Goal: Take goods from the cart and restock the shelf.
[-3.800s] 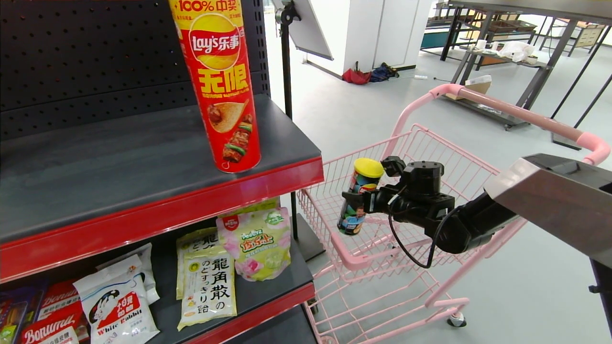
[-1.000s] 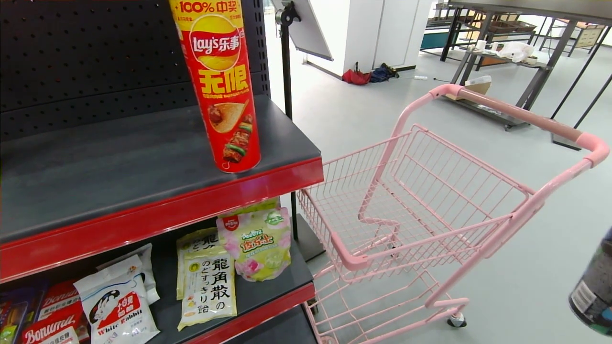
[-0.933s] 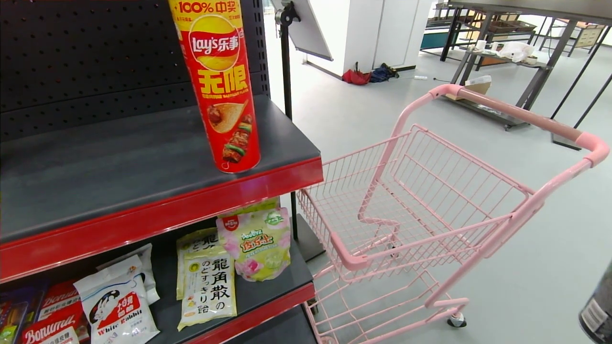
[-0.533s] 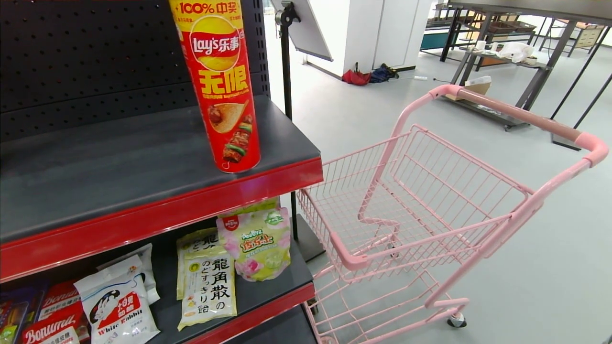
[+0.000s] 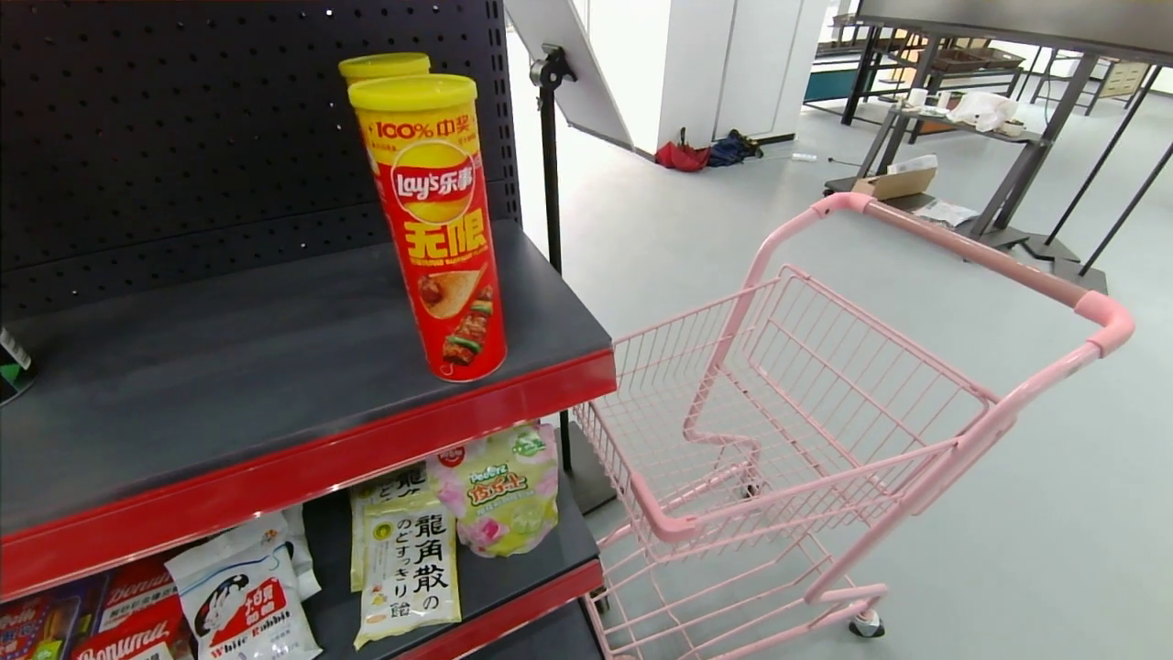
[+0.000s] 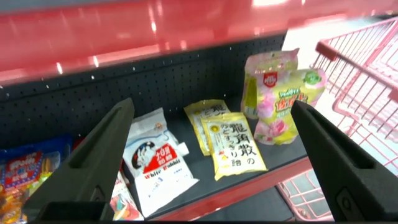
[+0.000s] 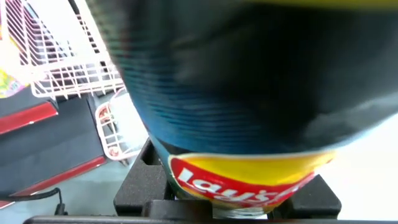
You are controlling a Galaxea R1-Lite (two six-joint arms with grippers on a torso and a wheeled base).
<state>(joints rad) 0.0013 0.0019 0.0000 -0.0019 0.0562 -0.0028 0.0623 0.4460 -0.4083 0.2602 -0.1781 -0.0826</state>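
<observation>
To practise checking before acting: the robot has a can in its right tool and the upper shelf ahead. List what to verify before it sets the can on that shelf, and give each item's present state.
1. Dark can gripped in the right tool: ok.
2. Bare board on the upper shelf, left of the red can: ok.
3. Red can upright, though it stands near the front edge: ok.
4. Left tool open, low by the lower-shelf bags, away from the upper shelf: ok.
5. Held can's distance from the shelf edge: cannot tell.
</observation>
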